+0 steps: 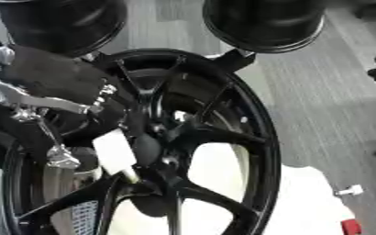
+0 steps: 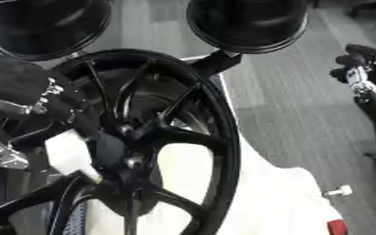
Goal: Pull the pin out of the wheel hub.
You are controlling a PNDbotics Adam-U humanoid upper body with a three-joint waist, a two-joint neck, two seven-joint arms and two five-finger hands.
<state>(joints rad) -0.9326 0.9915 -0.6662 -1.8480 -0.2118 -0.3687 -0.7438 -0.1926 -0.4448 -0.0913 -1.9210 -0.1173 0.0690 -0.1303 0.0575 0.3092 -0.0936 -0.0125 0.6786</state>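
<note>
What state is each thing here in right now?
Wheel: spoked face toward the camera.
Hub: in reach of the left hand; I can make out the pin.
Left hand: up against the spokes at the wheel's left side, fingers hidden.
Right hand: idle at the right edge, away from the wheel; fingers unclear.

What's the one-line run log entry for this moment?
left hand: at black spoked wheel hub, fingers hidden | right hand: idle, far right, apart from wheel | pin: white block-headed, beside hub centre
</note>
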